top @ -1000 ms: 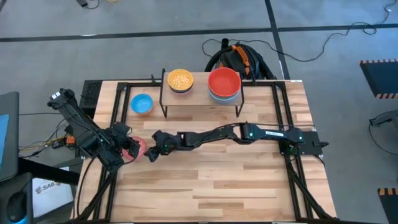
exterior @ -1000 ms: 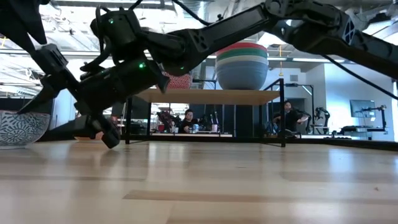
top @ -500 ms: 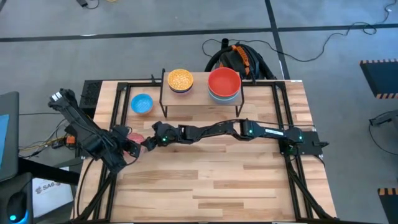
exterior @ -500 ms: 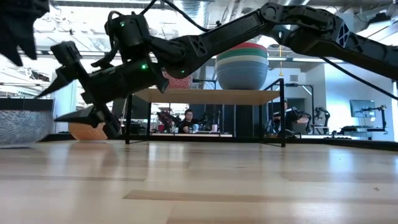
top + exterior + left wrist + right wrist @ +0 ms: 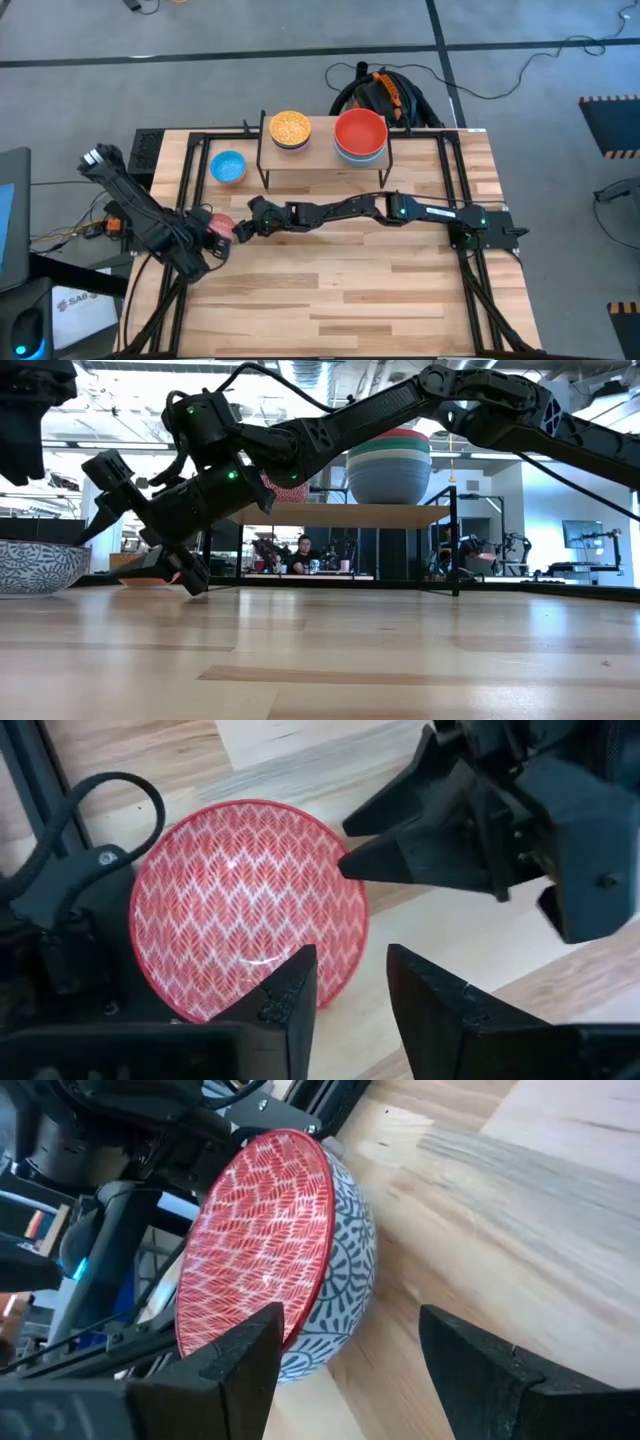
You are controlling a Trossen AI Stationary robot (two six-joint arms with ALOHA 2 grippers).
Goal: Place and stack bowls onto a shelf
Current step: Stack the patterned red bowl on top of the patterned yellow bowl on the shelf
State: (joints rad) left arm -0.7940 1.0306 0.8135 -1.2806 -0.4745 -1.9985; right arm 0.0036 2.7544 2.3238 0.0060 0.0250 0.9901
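Observation:
A bowl, red-patterned inside and blue-white patterned outside (image 5: 218, 228) (image 5: 290, 1240) (image 5: 245, 905) (image 5: 35, 565), stands on its base near the table's left edge. My left gripper (image 5: 345, 965) (image 5: 207, 247) hovers slightly open over the bowl's near side, clear of it. My right gripper (image 5: 350, 1318) (image 5: 243, 229) (image 5: 140, 525) reaches across the table. It is open just right of the bowl, with its fingers pointing at the bowl's side. The shelf (image 5: 322, 156) (image 5: 350, 513) carries a yellow bowl (image 5: 290, 127) on a dark one and a stack topped by a red bowl (image 5: 360, 133) (image 5: 390, 460).
A light blue bowl (image 5: 228, 167) sits on the table left of the shelf. Black frame rails (image 5: 190, 180) run along the table's left and right sides. Bare wood spreads out near the front edge (image 5: 330, 300). People sit in the room beyond the table (image 5: 300, 550).
My left gripper has come down over the patterned bowl, its fingers closing. The bowl still stands on the table. My right gripper has moved a little toward the far side, ending open beside the bowl.

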